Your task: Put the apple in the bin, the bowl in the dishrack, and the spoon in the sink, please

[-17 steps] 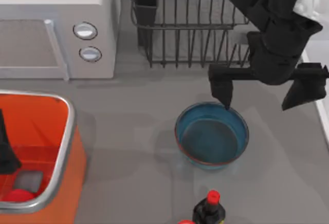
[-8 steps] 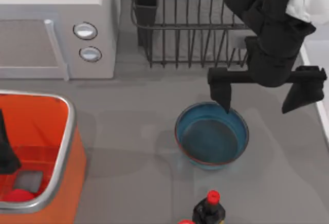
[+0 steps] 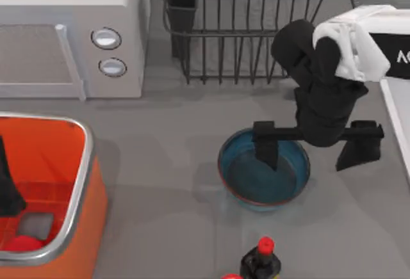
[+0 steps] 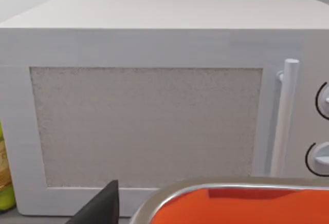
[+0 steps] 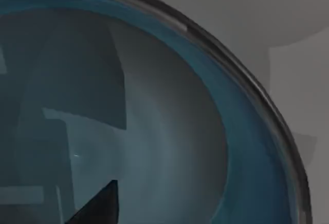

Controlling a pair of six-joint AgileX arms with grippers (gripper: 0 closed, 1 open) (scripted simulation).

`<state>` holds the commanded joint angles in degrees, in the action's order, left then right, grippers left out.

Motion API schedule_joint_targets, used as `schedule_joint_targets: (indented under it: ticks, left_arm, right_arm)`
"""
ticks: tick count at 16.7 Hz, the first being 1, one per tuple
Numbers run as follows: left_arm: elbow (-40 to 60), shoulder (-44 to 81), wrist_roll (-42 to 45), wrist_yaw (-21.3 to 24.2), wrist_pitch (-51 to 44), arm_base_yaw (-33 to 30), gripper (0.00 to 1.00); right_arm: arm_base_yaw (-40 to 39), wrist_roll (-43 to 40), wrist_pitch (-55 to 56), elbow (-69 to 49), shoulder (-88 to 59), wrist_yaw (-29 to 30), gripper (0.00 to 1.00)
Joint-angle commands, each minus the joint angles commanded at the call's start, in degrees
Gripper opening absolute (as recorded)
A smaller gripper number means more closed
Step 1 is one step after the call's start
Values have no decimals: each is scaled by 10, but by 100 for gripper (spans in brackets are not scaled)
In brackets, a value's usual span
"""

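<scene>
Your right claw (image 3: pixel 314 154) hangs spread wide over the bowl's (image 3: pixel 238 164) right side, gripping nothing. One finger (image 3: pixel 266 146) reaches down inside the bowl, over its far half; the other finger (image 3: pixel 359 146) stands outside the rim, over the bare desk (image 3: pixel 160 164). You cannot tell from above whether the inner finger touches the bowl's wall. The right wrist view looks straight into the teal basin with a dark fingertip (image 5: pixel 97 203) low in it.

The bowl sits upright on the desk, just in front of the dishrack (image 3: pixel 243 29). The apple (image 3: pixel 22 244) lies in the orange bin (image 3: pixel 77 183) at the desk's left. Your left claw (image 3: pixel 8 183) is parked over the bin; you cannot tell how wide it stands. A strip of the sink (image 3: pixel 397 119) edges the desk's right. A red-capped bottle (image 3: pixel 261 261) stands near the front edge, and a microwave (image 3: pixel 70 29) fills the back left.
</scene>
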<state>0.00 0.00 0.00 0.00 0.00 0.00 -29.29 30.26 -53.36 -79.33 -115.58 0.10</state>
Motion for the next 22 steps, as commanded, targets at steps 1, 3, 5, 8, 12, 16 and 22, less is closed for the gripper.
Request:
schedule_joint_targets:
  ticks: [1, 3, 5, 8, 12, 16, 22]
  left_arm:
    - [0, 0, 0, 0, 0, 0, 100]
    - [0, 0, 0, 0, 0, 0, 100]
    - [0, 0, 0, 0, 0, 0, 100]
    - [0, 0, 0, 0, 0, 0, 100]
    - [0, 0, 0, 0, 0, 0, 100]
    - [0, 0, 0, 0, 0, 0, 100]
    - [0, 0, 0, 0, 0, 0, 100]
  right_arm:
    - [0, 0, 14, 11, -4, 0, 100]
    - [0, 1, 25, 20, -9, 0, 100]
    - [0, 1, 25, 20, -9, 0, 100]
    - [0, 1, 25, 20, -9, 0, 85]
    - [0, 1, 25, 20, -9, 0, 55]
    - [0, 1, 25, 20, -9, 0, 25]
    - [0, 1, 25, 20, -9, 0, 0]
